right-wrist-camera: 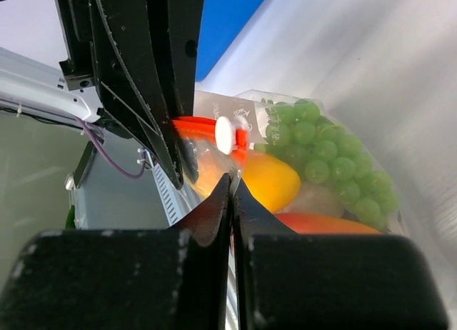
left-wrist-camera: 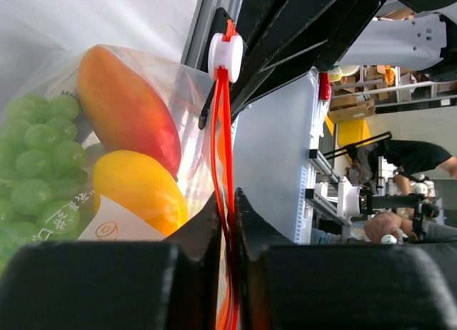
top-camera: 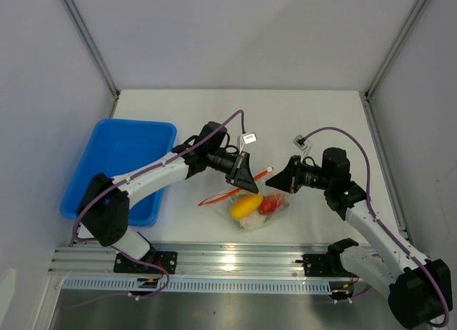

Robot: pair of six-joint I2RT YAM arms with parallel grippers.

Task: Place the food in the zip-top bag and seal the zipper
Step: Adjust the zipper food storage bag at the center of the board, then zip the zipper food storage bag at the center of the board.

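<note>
I see the clear bag (top-camera: pixel 254 222) lying crinkled at lower centre, holding a yellow fruit (top-camera: pixel 245 206), a red-orange piece (top-camera: pixel 270 204) and green grapes (left-wrist-camera: pixel 36 158). Its orange zipper (top-camera: pixel 221 197) slants up-right and carries a white slider (left-wrist-camera: pixel 225 53).

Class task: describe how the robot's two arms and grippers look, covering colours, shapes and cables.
The left arm and right arm both have white links joined by black joints. A thin purple cable runs along each and loops free near the wrist. The left gripper and right gripper are black and wedge-shaped, with flat matte fingers.
</note>
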